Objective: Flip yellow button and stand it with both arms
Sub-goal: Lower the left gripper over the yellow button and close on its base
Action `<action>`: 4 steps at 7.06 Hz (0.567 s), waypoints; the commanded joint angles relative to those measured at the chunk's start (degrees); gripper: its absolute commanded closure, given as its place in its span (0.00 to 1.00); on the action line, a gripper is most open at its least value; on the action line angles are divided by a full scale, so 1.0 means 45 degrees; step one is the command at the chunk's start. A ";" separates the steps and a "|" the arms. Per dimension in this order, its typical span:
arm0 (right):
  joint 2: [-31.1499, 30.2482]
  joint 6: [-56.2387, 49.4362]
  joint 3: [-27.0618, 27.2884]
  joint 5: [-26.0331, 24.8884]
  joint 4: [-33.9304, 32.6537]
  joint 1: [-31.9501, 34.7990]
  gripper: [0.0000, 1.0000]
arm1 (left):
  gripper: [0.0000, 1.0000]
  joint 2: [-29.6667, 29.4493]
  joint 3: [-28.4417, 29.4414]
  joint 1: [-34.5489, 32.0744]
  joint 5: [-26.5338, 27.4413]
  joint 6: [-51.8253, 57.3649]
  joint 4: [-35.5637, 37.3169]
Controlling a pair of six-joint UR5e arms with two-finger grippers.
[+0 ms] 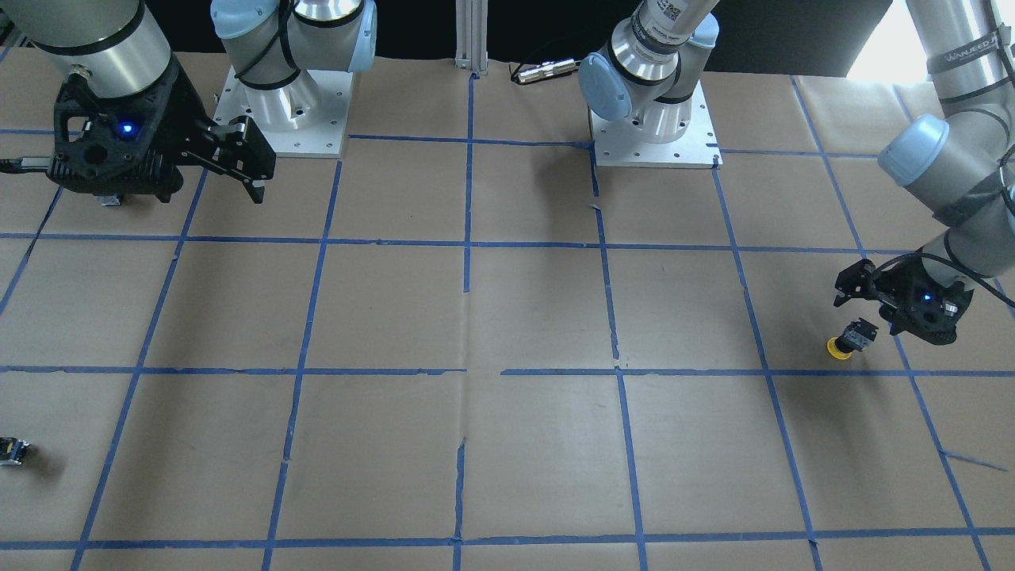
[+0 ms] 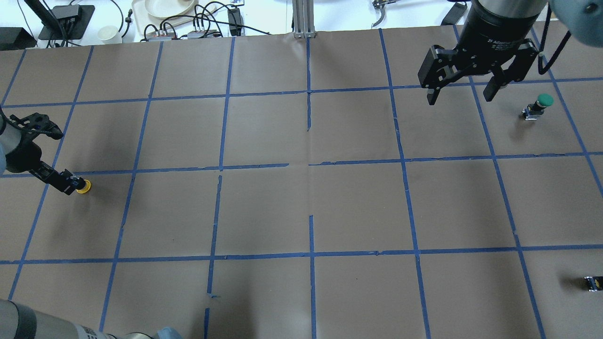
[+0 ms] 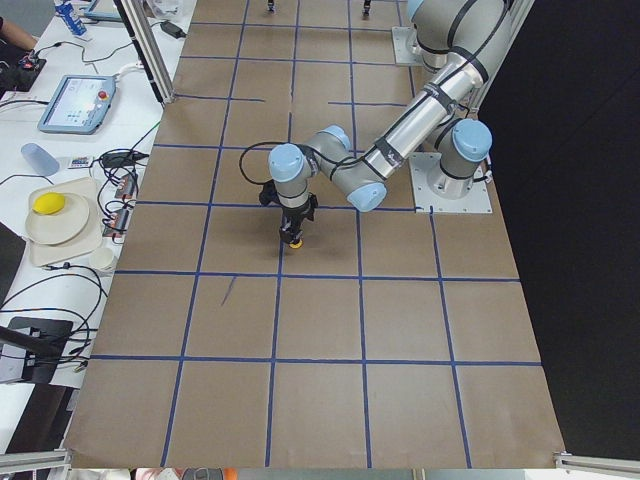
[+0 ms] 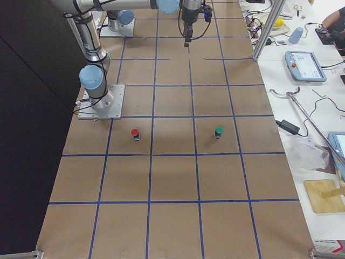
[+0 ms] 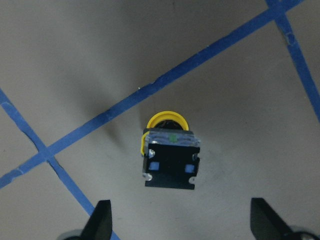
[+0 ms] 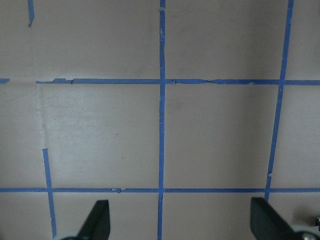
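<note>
The yellow button (image 1: pixel 848 341) lies tipped over on the brown paper at the robot's left end of the table, cap low and black body raised. It also shows in the overhead view (image 2: pixel 83 186) and the left wrist view (image 5: pixel 170 152), where its black underside faces the camera. My left gripper (image 1: pixel 855 313) is open just above it, its fingertips (image 5: pixel 102 220) on either side and short of the button, not touching. My right gripper (image 2: pixel 460 99) is open and empty, held high over the far right part of the table.
A green-capped button (image 2: pixel 539 104) stands just right of the right gripper. A red-capped button (image 4: pixel 135 133) stands near the right arm's base. That button's black body shows at the near right edge of the overhead view. Blue tape lines grid the paper.
</note>
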 commanded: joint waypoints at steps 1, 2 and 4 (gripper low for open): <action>0.0000 0.0001 -0.0005 -0.0011 0.0005 -0.0019 0.00 | 0.08 -0.0503 -0.0011 -0.0004 -0.0466 0.0001 0.0852; 0.0000 0.0001 -0.0005 -0.0011 -0.0014 -0.0019 0.00 | 0.11 -0.0525 -0.0010 -0.0043 -0.0508 0.0001 0.0854; 0.0000 0.0001 -0.0005 -0.0011 -0.0014 -0.0019 0.00 | 0.22 -0.0545 0.0009 -0.0082 -0.0489 -0.0057 0.0854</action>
